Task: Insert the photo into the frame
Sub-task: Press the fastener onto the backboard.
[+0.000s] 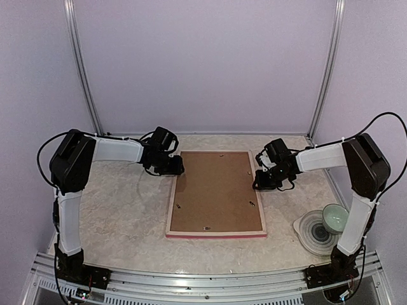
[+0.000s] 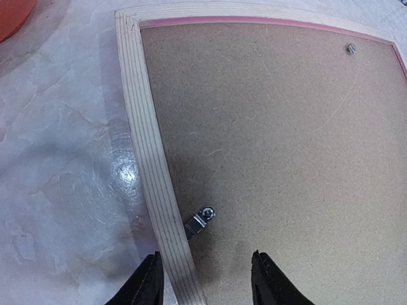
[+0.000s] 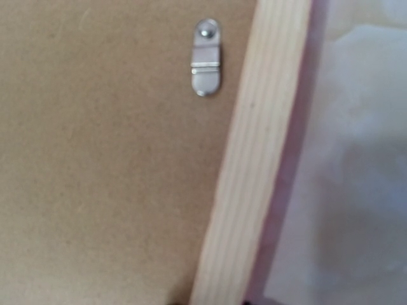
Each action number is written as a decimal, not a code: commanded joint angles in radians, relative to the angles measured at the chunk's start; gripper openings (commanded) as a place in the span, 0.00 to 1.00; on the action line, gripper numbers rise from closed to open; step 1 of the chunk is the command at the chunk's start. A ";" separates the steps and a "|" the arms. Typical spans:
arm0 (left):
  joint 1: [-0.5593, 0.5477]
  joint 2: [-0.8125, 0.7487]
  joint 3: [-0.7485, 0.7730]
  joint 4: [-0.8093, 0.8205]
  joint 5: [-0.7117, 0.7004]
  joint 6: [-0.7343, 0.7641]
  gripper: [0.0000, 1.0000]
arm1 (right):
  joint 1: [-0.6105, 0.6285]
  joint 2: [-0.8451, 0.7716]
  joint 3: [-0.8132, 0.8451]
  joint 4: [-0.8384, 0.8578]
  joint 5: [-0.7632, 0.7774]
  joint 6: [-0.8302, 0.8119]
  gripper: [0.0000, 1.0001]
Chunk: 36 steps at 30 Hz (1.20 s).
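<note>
The frame (image 1: 170,213) lies face down mid-table, pale wooden back up and a pink edge showing. A brown backing board (image 1: 216,190) fills it, and the photo is hidden. My left gripper (image 1: 173,166) hovers open over the frame's left rail (image 2: 149,152); one black finger (image 2: 149,283) is outside the rail, the other over the board. A metal turn tab (image 2: 202,220) sits just ahead of the left gripper (image 2: 206,283). My right gripper (image 1: 259,181) is low on the right rail (image 3: 254,165), with only its dark tips showing either side of it, tight against the wood.
A pale green bowl (image 1: 334,217) stands on a ringed plate (image 1: 311,234) at the front right. Another metal tab (image 3: 206,63) lies on the board by the right rail. An orange object (image 2: 11,13) shows at the left wrist view's top corner. Purple walls enclose the table.
</note>
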 commanded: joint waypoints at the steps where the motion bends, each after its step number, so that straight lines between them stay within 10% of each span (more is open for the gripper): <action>1: -0.005 0.016 0.047 -0.037 -0.048 0.030 0.47 | 0.015 0.026 0.012 -0.019 -0.019 -0.040 0.19; 36: 0.011 0.129 0.123 -0.079 -0.161 0.019 0.28 | 0.021 0.044 0.020 -0.032 0.005 -0.056 0.10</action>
